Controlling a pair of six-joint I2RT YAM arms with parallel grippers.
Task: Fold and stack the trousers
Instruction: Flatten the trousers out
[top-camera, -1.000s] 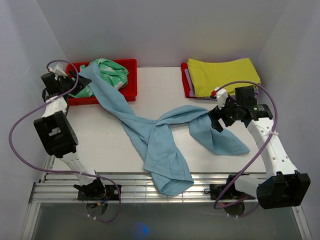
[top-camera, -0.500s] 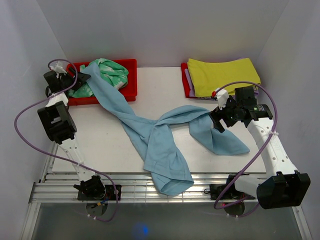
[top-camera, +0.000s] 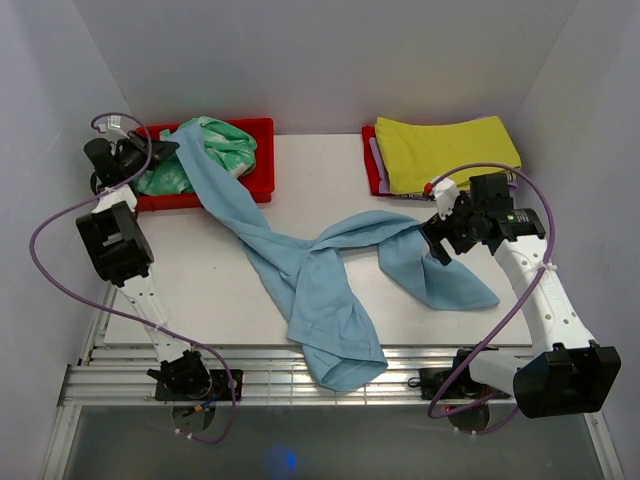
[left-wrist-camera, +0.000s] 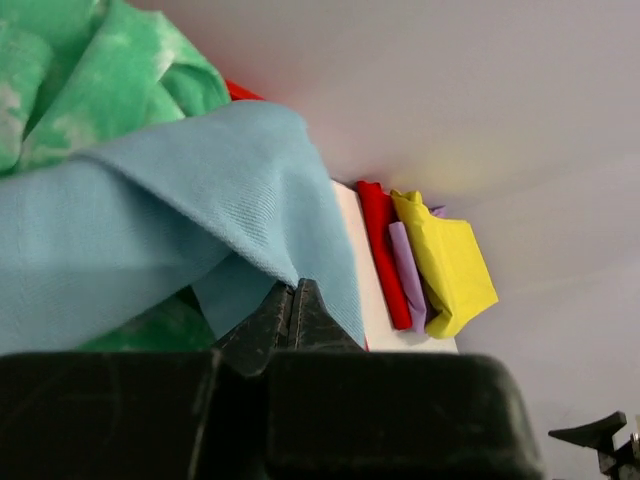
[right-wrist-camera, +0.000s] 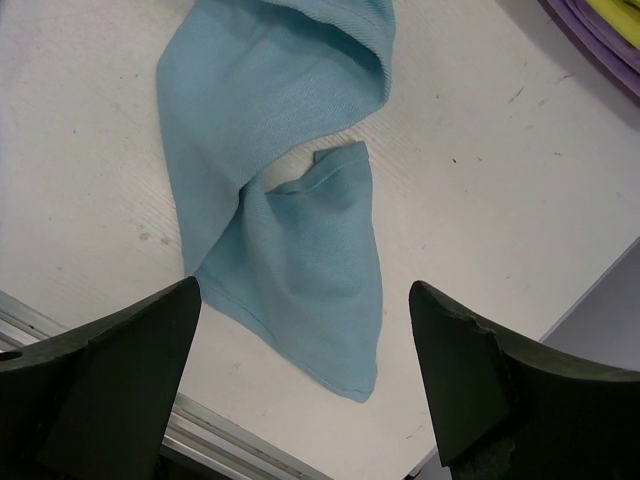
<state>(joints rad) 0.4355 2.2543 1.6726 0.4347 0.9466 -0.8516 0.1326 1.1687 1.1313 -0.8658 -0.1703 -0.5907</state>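
The light blue trousers (top-camera: 320, 280) lie crumpled across the table, one end draped up into the red bin (top-camera: 262, 172) at the back left and one leg hanging over the front edge. My left gripper (top-camera: 160, 150) is at that bin. In the left wrist view the left gripper (left-wrist-camera: 293, 290) is shut, its tips pinching the lower edge of a fold of the trousers (left-wrist-camera: 150, 230). My right gripper (top-camera: 435, 240) hovers over the right leg. Seen from the right wrist, the right gripper (right-wrist-camera: 305, 290) is open wide above the trousers (right-wrist-camera: 290, 240), holding nothing.
A mint-green-and-white patterned garment (top-camera: 225, 140) lies in the red bin under the trousers. A folded yellow cloth (top-camera: 445, 150) rests on purple cloth in a red tray (top-camera: 369, 165) at the back right. White walls enclose the table on three sides.
My left gripper has pushed further into the bin and shut on the trousers' upper end. The right arm has not moved.
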